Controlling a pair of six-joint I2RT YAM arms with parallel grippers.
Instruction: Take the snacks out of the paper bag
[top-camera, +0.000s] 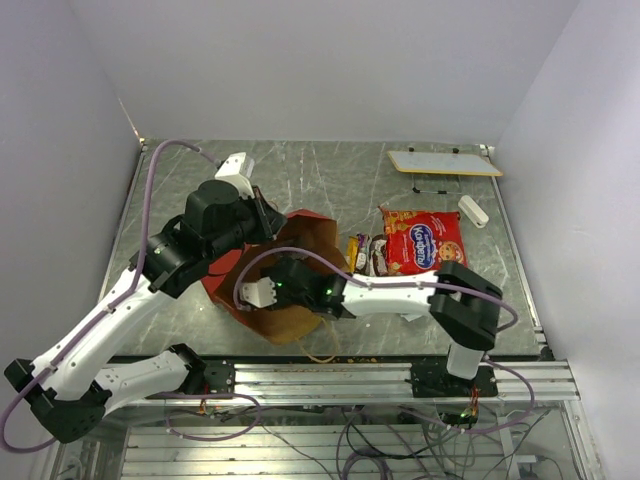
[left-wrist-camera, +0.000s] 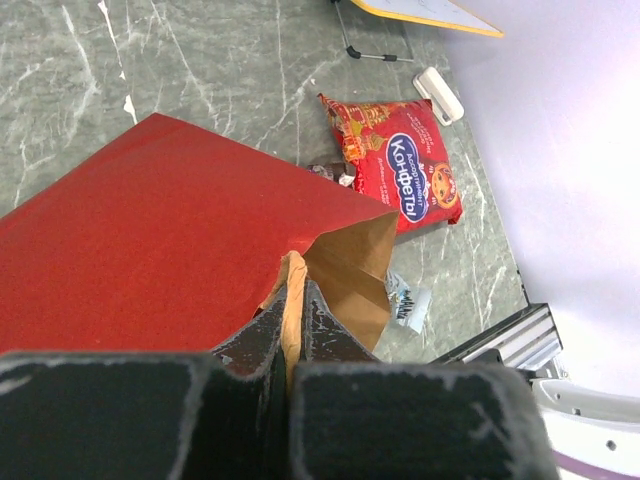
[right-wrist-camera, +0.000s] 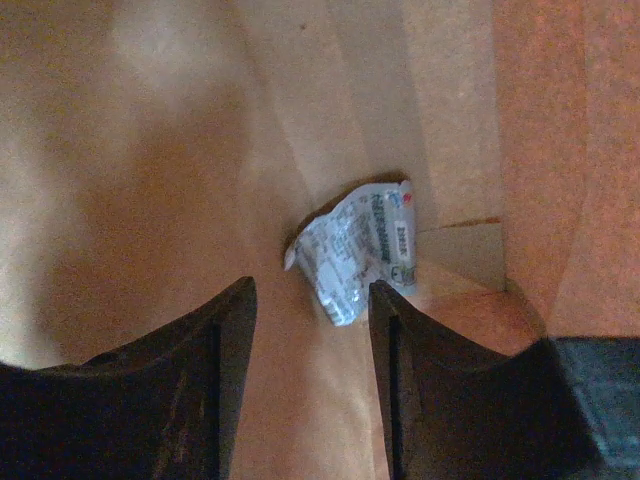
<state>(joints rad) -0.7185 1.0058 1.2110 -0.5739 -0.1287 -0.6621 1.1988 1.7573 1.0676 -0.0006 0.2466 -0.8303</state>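
Note:
The paper bag (top-camera: 305, 232) lies on its side, red outside and brown inside, also seen in the left wrist view (left-wrist-camera: 150, 230). My left gripper (left-wrist-camera: 292, 300) is shut on the bag's brown mouth edge and holds it up; from above it is at the bag's far rim (top-camera: 272, 225). My right gripper (right-wrist-camera: 312, 300) is open inside the bag, where a silvery wrapper (right-wrist-camera: 360, 250) lies just ahead of its fingertips, untouched. From above, that gripper (top-camera: 250, 295) reaches into the mouth. A big red packet (top-camera: 423, 240) and small wrappers (top-camera: 365, 253) lie on the table to the right of the bag.
A white cylinder (top-camera: 473, 211) and a flat white board (top-camera: 443, 162) lie at the back right. Another silvery wrapper (left-wrist-camera: 408, 300) lies on the table by the bag's mouth. A tan loop handle (top-camera: 320, 350) hangs near the front metal rail (top-camera: 400, 375).

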